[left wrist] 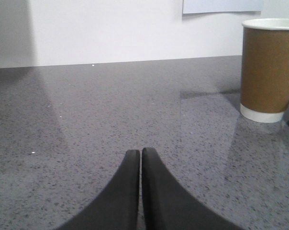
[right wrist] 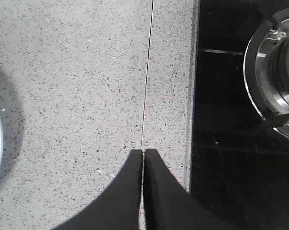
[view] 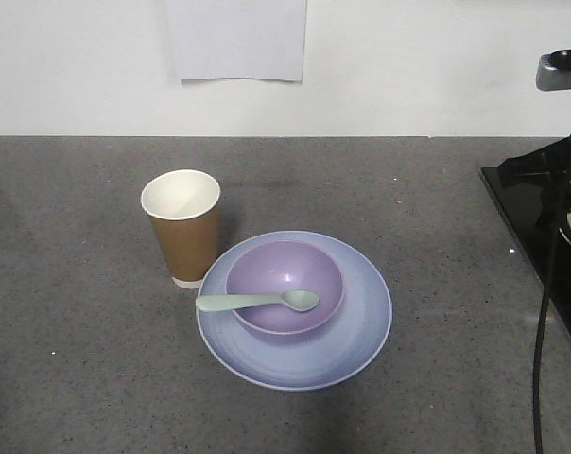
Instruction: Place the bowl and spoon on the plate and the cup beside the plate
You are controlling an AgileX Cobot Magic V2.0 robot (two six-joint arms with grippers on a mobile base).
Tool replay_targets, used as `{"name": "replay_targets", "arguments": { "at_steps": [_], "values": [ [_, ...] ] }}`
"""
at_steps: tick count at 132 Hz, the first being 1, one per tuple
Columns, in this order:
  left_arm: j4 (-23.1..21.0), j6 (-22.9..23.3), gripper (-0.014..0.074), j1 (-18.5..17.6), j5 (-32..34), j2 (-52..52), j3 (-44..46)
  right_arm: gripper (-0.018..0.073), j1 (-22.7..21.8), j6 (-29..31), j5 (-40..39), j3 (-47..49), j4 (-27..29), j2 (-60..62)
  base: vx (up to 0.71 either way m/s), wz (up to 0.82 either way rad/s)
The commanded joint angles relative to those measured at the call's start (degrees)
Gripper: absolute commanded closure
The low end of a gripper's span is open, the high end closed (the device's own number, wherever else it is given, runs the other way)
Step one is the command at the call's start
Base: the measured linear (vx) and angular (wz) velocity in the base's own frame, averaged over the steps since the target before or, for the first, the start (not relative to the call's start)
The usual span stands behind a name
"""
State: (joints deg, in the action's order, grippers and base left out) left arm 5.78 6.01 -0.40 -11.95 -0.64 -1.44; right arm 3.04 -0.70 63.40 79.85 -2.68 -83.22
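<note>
The spoon (view: 257, 302) lay across the bowl (view: 285, 284) on the plate (view: 295, 312), handle pointing left, while the left gripper (left wrist: 141, 153) and right gripper (right wrist: 143, 153) were pressed together, empty.

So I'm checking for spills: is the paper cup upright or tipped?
Upright. The cup stands on its white base band on the countertop, open rim upward, beside the plate; nothing visible inside.

The round lavender plastic bowl (view: 285, 284) and the wider pale blue plastic plate (view: 352, 336) look smooth with a soft sheen. The small mint-green plastic spoon (view: 257, 302) is smooth and matt. The brown paper cup (view: 182, 227) is matt. The grey speckled stone-like worktop (view: 77, 331) is polished; the black glass hob (right wrist: 221, 120) is glossy.
</note>
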Motion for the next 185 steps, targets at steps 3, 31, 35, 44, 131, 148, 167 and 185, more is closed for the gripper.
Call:
{"name": "replay_targets", "arguments": {
  "at_steps": [3, 31, 35, 44, 131, 148, 167, 185],
  "values": [
    [0.01, 0.71, 0.0604, 1.60, 5.65, -0.97, -0.65, 0.0566, -0.28, 0.23, -1.80, 1.38, -0.48, 1.97, 0.00, 0.00],
    [0.02, 1.12, 0.0604, 1.94, 5.59, -0.97, -0.65, 0.0566, -0.28, 0.23, -1.80, 1.38, -0.48, 1.97, 0.00, 0.00],
    [0.02, 1.53, 0.0604, 1.94, 5.59, -0.97, -0.65, 0.0566, -0.28, 0.23, -1.80, 1.38, -0.48, 1.97, 0.00, 0.00],
    [0.02, 1.53, 0.0604, 1.94, 5.52, -0.97, -0.59, 0.0566, -0.28, 0.23, -1.80, 1.38, -0.48, 1.97, 0.00, 0.00],
    [0.02, 1.49, 0.0604, 1.94, 5.30, -0.92, -0.48, 0.0566, -0.28, 0.23, -1.85, 1.38, -0.48, 1.97, 0.00, 0.00],
    [0.02, 1.49, 0.0604, 1.94, 5.30, -0.92, -0.48, 0.0566, -0.28, 0.23, -1.85, 1.38, -0.48, 1.97, 0.00, 0.00],
    [0.02, 1.49, 0.0604, 1.94, 5.30, -0.92, -0.48, 0.0566, -0.28, 0.23, -1.86, 1.38, -0.14, 1.97, 0.00, 0.00],
    [0.02, 1.49, 0.0604, 1.94, 5.22, -0.92, -0.48, 0.0566, -0.23, 1.43, -4.07, 1.38, -0.13, 4.87, 0.00, 0.00]
  ]
}}
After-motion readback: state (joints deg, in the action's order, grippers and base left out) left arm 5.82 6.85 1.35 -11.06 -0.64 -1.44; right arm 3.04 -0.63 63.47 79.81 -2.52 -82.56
